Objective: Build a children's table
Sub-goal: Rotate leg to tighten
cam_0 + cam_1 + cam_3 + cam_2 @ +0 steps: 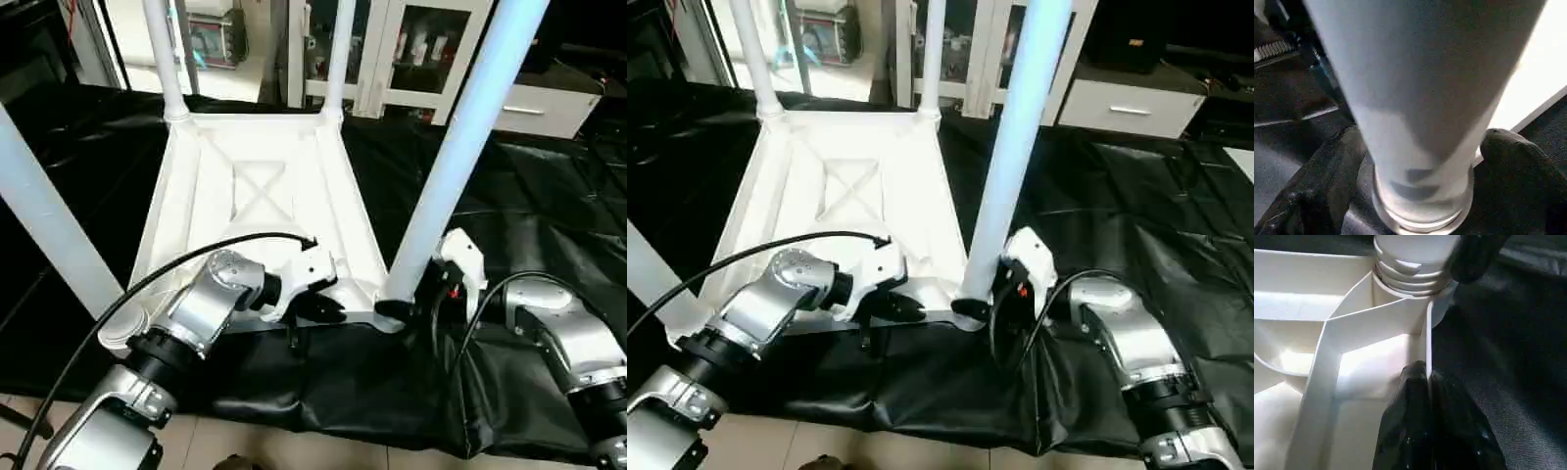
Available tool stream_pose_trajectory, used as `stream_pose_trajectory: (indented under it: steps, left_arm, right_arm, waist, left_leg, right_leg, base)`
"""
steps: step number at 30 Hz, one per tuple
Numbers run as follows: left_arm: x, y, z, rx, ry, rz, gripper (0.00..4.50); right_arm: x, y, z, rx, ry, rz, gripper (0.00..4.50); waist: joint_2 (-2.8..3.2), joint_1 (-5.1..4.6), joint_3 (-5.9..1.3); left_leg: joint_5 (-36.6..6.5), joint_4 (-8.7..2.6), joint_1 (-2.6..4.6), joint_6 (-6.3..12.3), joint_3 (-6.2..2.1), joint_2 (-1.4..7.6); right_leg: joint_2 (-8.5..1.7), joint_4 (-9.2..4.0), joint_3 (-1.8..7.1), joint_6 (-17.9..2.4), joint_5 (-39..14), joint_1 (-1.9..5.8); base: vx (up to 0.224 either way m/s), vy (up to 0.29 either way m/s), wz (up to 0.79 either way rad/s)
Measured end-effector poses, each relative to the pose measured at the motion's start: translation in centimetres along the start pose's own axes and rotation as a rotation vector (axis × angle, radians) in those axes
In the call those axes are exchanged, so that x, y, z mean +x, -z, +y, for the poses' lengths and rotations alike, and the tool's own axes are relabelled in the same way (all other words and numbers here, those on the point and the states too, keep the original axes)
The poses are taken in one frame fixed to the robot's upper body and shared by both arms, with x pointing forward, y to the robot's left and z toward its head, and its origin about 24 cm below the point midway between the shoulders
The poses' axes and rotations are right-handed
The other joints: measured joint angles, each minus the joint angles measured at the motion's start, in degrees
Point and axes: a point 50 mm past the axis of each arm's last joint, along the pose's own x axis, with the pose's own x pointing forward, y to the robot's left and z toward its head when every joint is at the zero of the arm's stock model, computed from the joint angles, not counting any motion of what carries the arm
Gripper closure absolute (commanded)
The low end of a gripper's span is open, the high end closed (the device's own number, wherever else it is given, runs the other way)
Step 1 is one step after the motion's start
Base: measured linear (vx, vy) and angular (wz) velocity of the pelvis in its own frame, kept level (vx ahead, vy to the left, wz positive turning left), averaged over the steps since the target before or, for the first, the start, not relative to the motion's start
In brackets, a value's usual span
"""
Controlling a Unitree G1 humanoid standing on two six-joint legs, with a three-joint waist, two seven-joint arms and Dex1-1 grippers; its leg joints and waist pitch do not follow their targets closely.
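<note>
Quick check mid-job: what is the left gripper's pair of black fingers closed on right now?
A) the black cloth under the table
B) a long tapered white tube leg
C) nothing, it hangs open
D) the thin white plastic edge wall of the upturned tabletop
D: in the left wrist view the left gripper pinches the thin white plastic edge wall of the upturned tabletop, just short of the near corner socket.

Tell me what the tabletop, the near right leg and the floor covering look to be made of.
Tabletop: likely moulded white plastic, with thin ribs and an X brace, slightly glossy. Near right leg: smooth white tube, probably plastic, with a threaded-looking ridged base. Floor covering: thin black sheeting, wrinkled and shiny, perhaps plastic film or coated fabric.
</note>
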Motion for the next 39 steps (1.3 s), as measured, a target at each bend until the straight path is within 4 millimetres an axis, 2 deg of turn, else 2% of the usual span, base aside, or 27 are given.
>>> stream_pose_trajectory:
  steps: [17,23,26,29,30,34,36,39]
  left_arm:
    - [-0.3,0.1,0.0,0.000,0.002,0.024,4.50]
    - [-0.3,0.1,0.0,0.003,-0.001,0.033,4.50]
    - [-0.2,0.4,0.2,-0.016,-0.035,0.038,4.50]
    - [0.7,0.4,1.0,-0.086,-0.133,0.016,4.50]
    - [1.5,0.0,1.5,-0.119,-0.206,0.010,4.50]
    - [3.8,-1.0,2.5,-0.212,-0.371,-0.019,4.50]
    - [4.5,-1.4,2.7,-0.230,-0.420,-0.022,4.50]
    - [5.2,-1.7,3.0,-0.253,-0.467,-0.033,4.50]
  right_arm:
    - [-0.2,-0.3,-0.3,-0.033,-0.055,-0.006,2.12]
    - [0.2,-0.1,-0.3,-0.033,-0.041,-0.022,2.33]
    - [0.8,0.2,-0.4,-0.005,0.011,-0.038,2.37]
    - [1.6,0.8,-1.0,0.072,0.147,-0.055,2.38]
    - [2.2,0.6,-1.6,0.114,0.265,-0.076,2.39]
    - [4.2,0.2,-2.4,0.232,0.596,-0.124,2.40]
    - [5.2,0.0,-2.4,0.268,0.713,-0.138,2.41]
    - [6.6,-0.6,-2.2,0.280,0.817,-0.139,2.42]
  waist:
    - [-0.01,-0.14,-0.01]
    - [-0.12,-0.36,-0.08]
    - [-0.21,-0.57,-0.17]
    - [-0.25,-1.17,-0.17]
    - [-0.28,-1.85,-0.15]
    - [-0.17,-3.34,-0.10]
    - [0.06,-3.70,-0.14]
    - [0.11,-3.67,-0.11]
  left_leg:
    - [0.00,0.10,0.01,0.02,0.00,0.01]
    - [0.01,0.26,0.12,0.00,-0.02,0.06]
    - [0.00,0.30,0.59,-0.02,-0.03,0.06]
    - [-0.01,0.31,1.27,-0.04,-0.08,0.03]
    - [-0.01,0.36,1.27,-0.04,-0.12,0.00]
    - [-0.01,0.30,0.98,-0.04,-0.59,-0.10]
    - [-0.01,0.19,0.98,-0.03,-0.63,-0.15]
    - [-0.02,0.19,0.95,-0.03,-0.64,-0.22]
  right_leg:
    - [0.00,0.11,-0.01,0.00,0.00,0.00]
    - [0.02,0.31,0.01,-0.01,0.00,0.05]
    - [0.03,0.33,0.04,-0.06,0.04,0.44]
    - [0.04,0.19,0.05,0.30,-0.18,1.06]
    - [0.03,0.14,0.04,0.33,-0.20,1.05]
    - [0.02,-0.75,-0.31,0.34,-0.20,0.95]
    - [0.03,-1.10,-0.36,0.34,-0.20,0.93]
    - [0.02,-1.21,-0.30,0.34,-0.20,0.87]
  base:
    - [0.000,0.000,0.00]
    - [0.000,0.000,0.00]
    - [0.000,0.000,0.00]
    - [-0.019,0.003,-0.01]
    - [-0.058,0.009,-0.03]
    - [-0.046,0.019,-0.08]
    - [0.000,0.000,0.00]
    - [0.000,0.000,0.00]
